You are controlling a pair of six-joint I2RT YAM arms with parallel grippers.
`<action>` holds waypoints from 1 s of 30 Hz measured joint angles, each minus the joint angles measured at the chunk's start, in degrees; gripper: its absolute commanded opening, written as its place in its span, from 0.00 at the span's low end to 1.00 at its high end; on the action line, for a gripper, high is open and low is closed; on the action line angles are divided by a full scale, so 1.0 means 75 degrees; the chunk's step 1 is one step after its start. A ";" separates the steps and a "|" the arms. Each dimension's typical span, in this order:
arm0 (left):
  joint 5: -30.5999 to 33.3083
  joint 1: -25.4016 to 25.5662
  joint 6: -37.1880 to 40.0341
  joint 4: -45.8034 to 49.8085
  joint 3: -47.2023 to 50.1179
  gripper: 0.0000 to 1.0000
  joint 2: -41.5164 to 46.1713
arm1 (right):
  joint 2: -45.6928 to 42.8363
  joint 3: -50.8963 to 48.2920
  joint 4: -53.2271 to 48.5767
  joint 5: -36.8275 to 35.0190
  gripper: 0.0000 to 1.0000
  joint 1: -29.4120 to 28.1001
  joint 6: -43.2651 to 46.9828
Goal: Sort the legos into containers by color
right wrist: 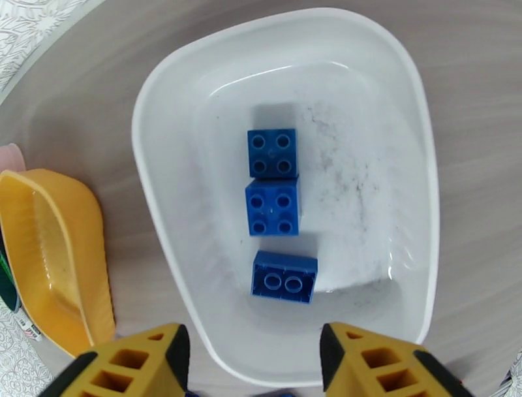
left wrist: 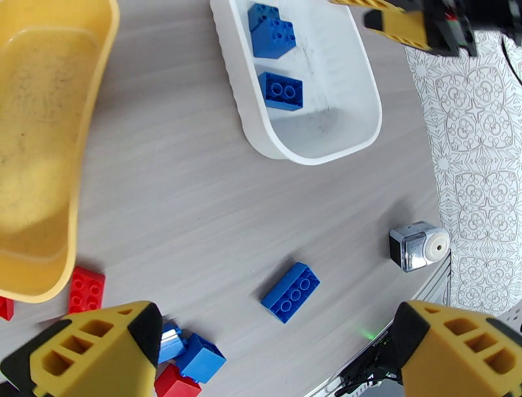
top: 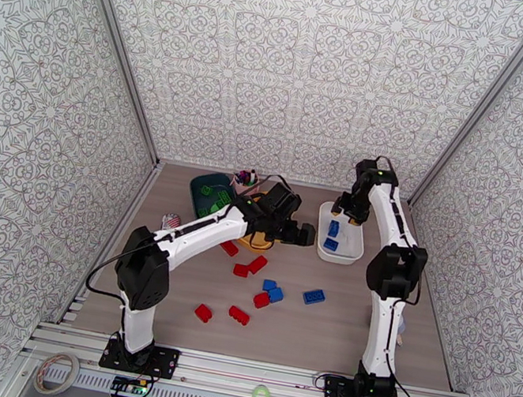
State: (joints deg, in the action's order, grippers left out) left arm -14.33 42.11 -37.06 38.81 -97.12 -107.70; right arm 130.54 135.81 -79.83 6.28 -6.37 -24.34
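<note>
Your white tray (right wrist: 151,117) holds three blue bricks in a rough line along its middle: two square ones touching, studs up (right wrist: 272,152) (right wrist: 273,206), and a third (right wrist: 284,277) just beside them, turned over with its hollow underside showing. The teal tray (top: 198,185) at the back of the table has green bricks (top: 218,201) in it. The yellow tray (left wrist: 39,130) sits between the other two, and the part you can see shows its scuffed floor.

Your right gripper (right wrist: 251,352) hangs over the near end of the white tray. Its fingers stand apart with nothing between them, and the overturned blue brick lies just beyond the fingertips. Your left gripper (left wrist: 277,333) is spread wide and holds nothing. It is above the table between the yellow and white trays, and a loose blue brick (left wrist: 291,292) lies flat on the table below the gap between its fingers.

Nearer the arm bases, unsorted red bricks (top: 239,315) are scattered over the middle of the table, with two small blue ones (top: 273,290) touching among them. One red brick (left wrist: 86,289) lies against the yellow tray's near rim.

The table (top: 336,328) is pale wood grain. The walls (top: 300,66) around it carry a grey-and-white ornamental pattern. A pink cup (top: 245,178) stands at the back beside the teal tray, and a striped object (top: 170,221) lies near the left edge.
</note>
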 measured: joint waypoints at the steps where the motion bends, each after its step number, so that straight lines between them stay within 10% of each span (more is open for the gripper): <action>1: 0.0090 -0.0003 0.0000 0.0006 0.0029 0.99 0.0052 | -0.0216 -0.0227 0.0035 0.0020 0.60 0.0000 0.0000; 18: 0.1017 -0.0265 -0.0493 -0.0073 0.2640 0.99 0.1690 | -0.5998 -0.8956 0.2145 0.0460 0.67 -0.1673 -0.0772; 30: 0.1274 -0.0023 -0.0866 -0.0184 0.3206 0.99 0.1958 | -0.6228 -1.1698 0.4138 0.0842 0.70 -0.3410 -0.2576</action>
State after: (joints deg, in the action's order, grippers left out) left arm -4.78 41.93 -43.55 37.43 -73.08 -93.01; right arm 83.83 48.07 -48.80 12.60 -31.94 -43.66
